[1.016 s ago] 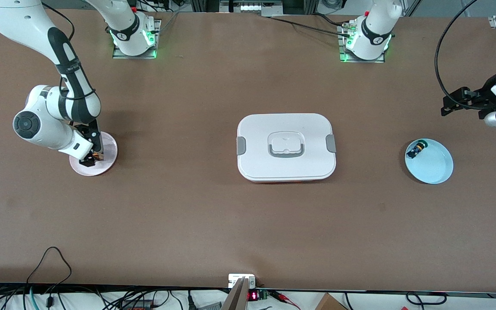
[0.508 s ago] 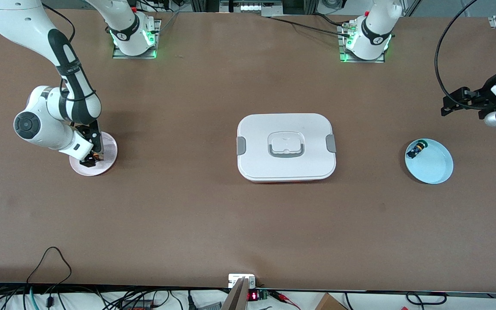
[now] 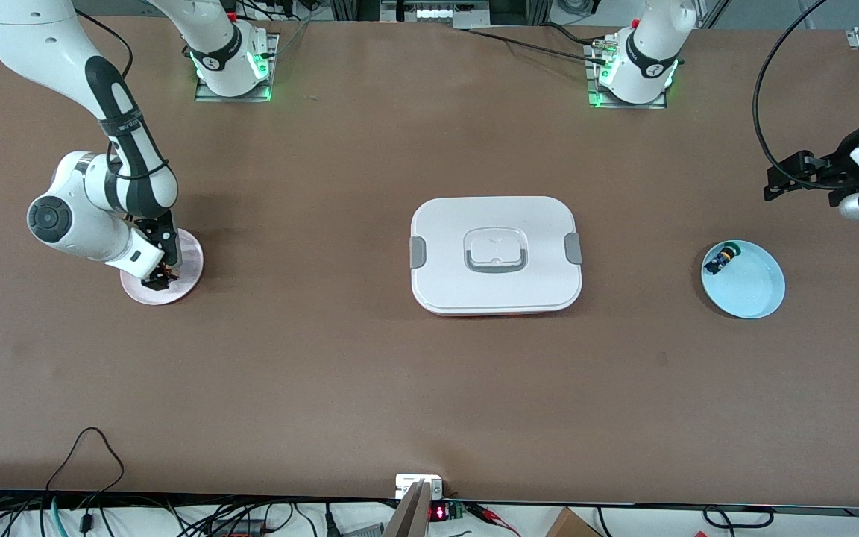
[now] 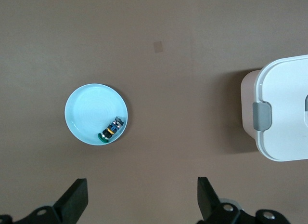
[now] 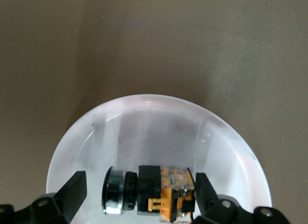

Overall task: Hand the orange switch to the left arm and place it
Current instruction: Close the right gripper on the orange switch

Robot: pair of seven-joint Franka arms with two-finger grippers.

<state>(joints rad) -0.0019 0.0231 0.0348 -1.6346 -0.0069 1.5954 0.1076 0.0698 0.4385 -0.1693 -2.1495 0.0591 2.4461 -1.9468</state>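
Note:
The orange switch point(image 5: 154, 192) lies on its side on the pink plate point(image 5: 159, 118), a black and silver cap at one end and an orange body at the other. My right gripper point(image 5: 139, 192) is down at the plate and open, one finger at each end of the switch; the orange end lies close against one finger point(image 5: 204, 188). In the front view the right gripper point(image 3: 157, 280) sits on the pink plate point(image 3: 185, 253) at the right arm's end. The white box point(image 3: 444, 224) stands mid-table. My left gripper point(image 4: 142, 200) hangs open and empty, high over the table.
A light blue plate point(image 3: 750, 291) at the left arm's end holds a small black part with a blue-yellow body point(image 3: 720, 259). From the left wrist I see that plate point(image 4: 91, 106), the part point(image 4: 111, 130) and a corner of the box point(image 4: 284, 113). Cables run along the table's front edge.
The right arm's wrist has shifted slightly while its gripper stays down at the pink plate. The left arm has not moved.

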